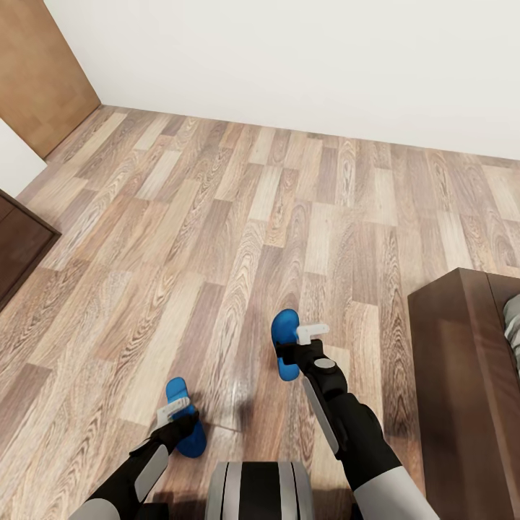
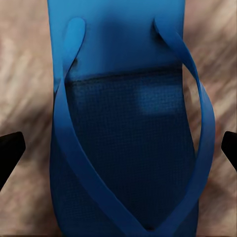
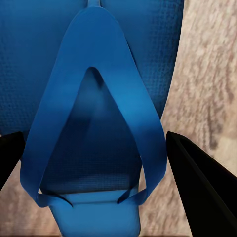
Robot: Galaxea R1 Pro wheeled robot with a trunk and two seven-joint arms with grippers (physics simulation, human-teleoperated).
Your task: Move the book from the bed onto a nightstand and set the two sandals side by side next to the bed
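While each open tool [image 1: 178,413] [image 1: 303,345] straddles one, both sandals [image 1: 189,426] [image 1: 284,334] lie apart.

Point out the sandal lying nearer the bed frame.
It is the sandal under the right gripper, the one farther forward on the floor. The other sandal, under the left gripper, lies farther from the bed frame.

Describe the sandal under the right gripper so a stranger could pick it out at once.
Start at the dark brown bed frame at the right of the head view. On the wood-plank floor just left of it lies a bright blue sandal, with the right gripper over it. The other sandal, under the left gripper, lies farther from the bed.
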